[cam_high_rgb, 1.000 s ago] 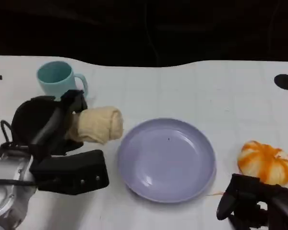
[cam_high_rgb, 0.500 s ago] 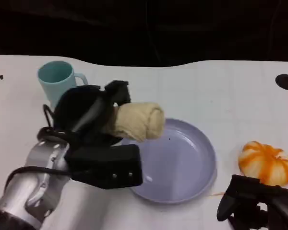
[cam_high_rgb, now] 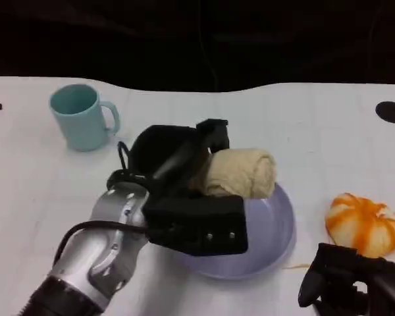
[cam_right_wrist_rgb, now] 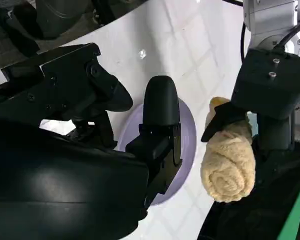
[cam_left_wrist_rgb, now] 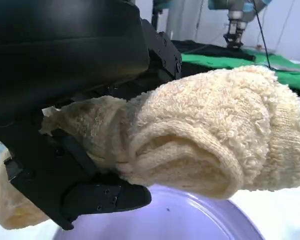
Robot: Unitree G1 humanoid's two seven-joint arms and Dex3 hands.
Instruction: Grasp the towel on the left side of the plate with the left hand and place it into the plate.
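White tabletop (cam_high_rgb: pixel 329 125) ran under a dark backdrop. Centre frame, the left hand (cam_high_rgb: pixel 184 171) clasped the rolled towel (cam_high_rgb: pixel 240 172), its fingers wrapped around one end so the free end jutted rightward, raised above the lavender plate (cam_high_rgb: pixel 276 230) rather than lying in it, apparently for lowering. At lower right the right hand (cam_high_rgb: pixel 345 280) hung above the table with nothing in it, fingers loosely apart, just below an orange pumpkin-like toy (cam_high_rgb: pixel 364 222). A teal mug (cam_high_rgb: pixel 82 116) stood at upper left, well apart.
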